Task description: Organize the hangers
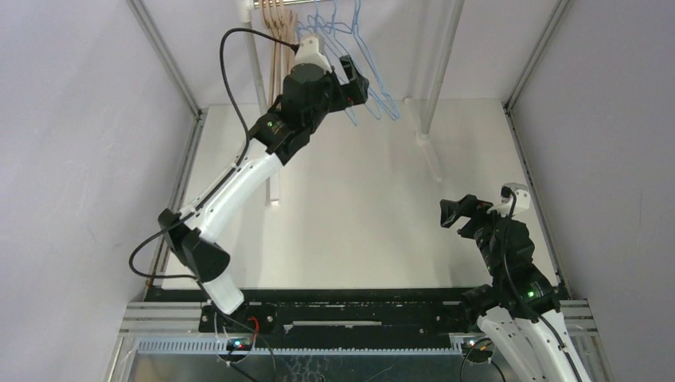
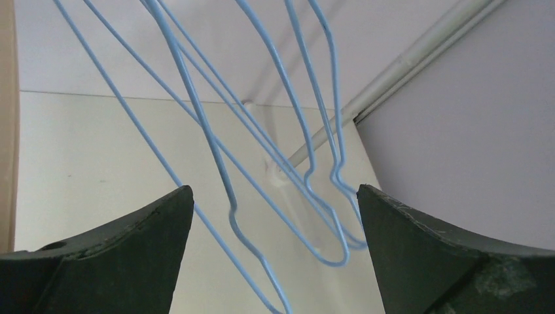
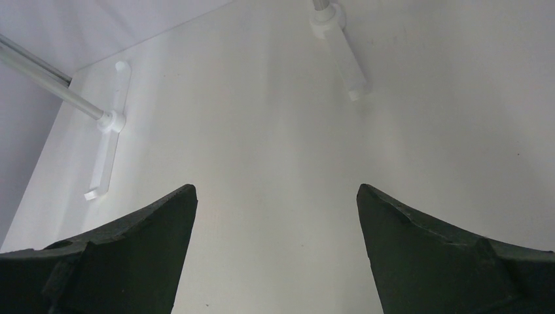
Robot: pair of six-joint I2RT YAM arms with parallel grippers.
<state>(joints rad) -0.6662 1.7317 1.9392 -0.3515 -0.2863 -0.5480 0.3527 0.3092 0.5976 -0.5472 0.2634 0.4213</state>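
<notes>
Left wrist view is showing the left gripper (image 2: 275, 190) standing with its jaws spread wide and gripping nothing. The light-blue wire hangers (image 2: 196, 108) are dangling in the gap just ahead of it, their lower bends sitting between the two jaws without being pinched. A strip of the tan wooden hangers (image 2: 6, 131) is showing along the left edge of that frame.

From the top external view, this gripper (image 1: 357, 83) is reaching up at the top centre of the frame. The wooden hangers (image 1: 278, 48) are hanging to its left and the blue ones (image 1: 374, 60) to its right, all hooked on the silver rail (image 1: 275, 3) at the very top.

Over at the lower right, the right gripper (image 1: 455, 211) is hovering above the white table (image 1: 358, 223), well apart from the hangers. Its own camera is showing its jaws (image 3: 275, 188) gaping wide with only bare tabletop between them, and the rack's white feet (image 3: 108, 147) are lying beyond.
</notes>
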